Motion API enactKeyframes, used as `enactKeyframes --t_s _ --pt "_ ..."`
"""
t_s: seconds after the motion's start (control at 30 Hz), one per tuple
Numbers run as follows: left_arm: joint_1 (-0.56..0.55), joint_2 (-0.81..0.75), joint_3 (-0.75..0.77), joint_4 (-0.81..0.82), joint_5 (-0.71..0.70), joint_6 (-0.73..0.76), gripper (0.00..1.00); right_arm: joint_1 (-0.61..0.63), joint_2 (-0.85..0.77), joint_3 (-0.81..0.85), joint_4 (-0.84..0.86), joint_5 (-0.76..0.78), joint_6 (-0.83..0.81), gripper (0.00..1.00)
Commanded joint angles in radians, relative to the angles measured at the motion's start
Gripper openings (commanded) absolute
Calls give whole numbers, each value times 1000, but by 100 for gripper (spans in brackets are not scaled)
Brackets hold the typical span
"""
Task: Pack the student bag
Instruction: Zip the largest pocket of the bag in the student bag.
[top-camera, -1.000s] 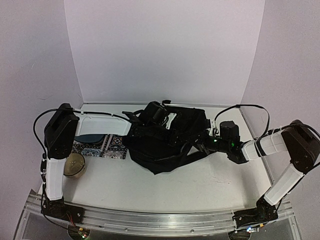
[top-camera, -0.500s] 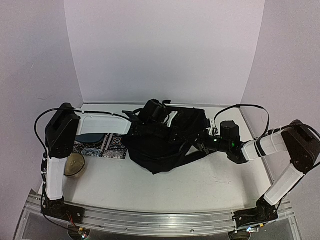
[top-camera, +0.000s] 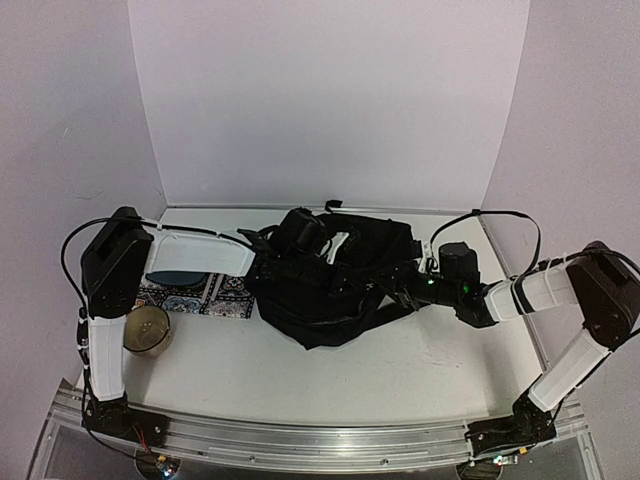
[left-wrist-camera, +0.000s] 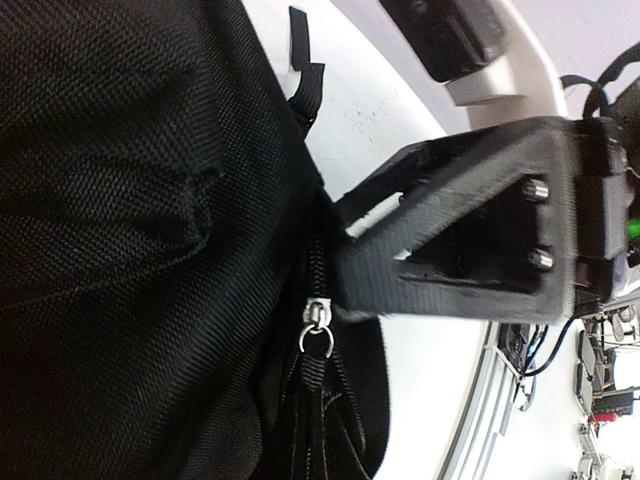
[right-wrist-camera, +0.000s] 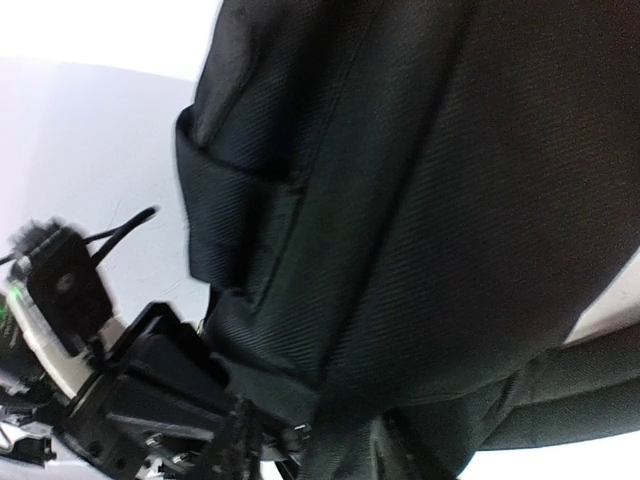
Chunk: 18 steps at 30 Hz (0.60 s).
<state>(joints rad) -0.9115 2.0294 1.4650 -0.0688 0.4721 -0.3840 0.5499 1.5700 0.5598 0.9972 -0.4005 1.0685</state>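
Student bag (top-camera: 330, 290) is seen slumped in a dark heap on the white table (top-camera: 400, 370), towards its far side. The left tool (top-camera: 335, 252) is set over the bag's far part and is clenched; whether fabric is pinched in it cannot be told. The right tool (top-camera: 395, 292) is pressed to the bag's right side, and whether it is released or grasping cannot be told. A silver zipper pull (left-wrist-camera: 317, 335) is shown close up. A patterned mat (top-camera: 205, 293) and a round bowl (top-camera: 148, 328) are placed left of the bag.
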Motion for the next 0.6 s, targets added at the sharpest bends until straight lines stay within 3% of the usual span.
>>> enactKeyframes --t_s 0.0,0.17,0.4,0.57 --pt "-10 -87 -26 23 27 27 0 -15 -31 60 -48 71 -33 26" --pt "-12 -152 -108 11 39 23 0 -61 -46 74 -129 108 -81 0" --pt "-29 -288 -293 -3 54 3 0 -164 -47 171 -272 130 -184 0" --pt "-29 -379 -387 -69 -36 11 0 -253 14 290 -372 125 -291 0"
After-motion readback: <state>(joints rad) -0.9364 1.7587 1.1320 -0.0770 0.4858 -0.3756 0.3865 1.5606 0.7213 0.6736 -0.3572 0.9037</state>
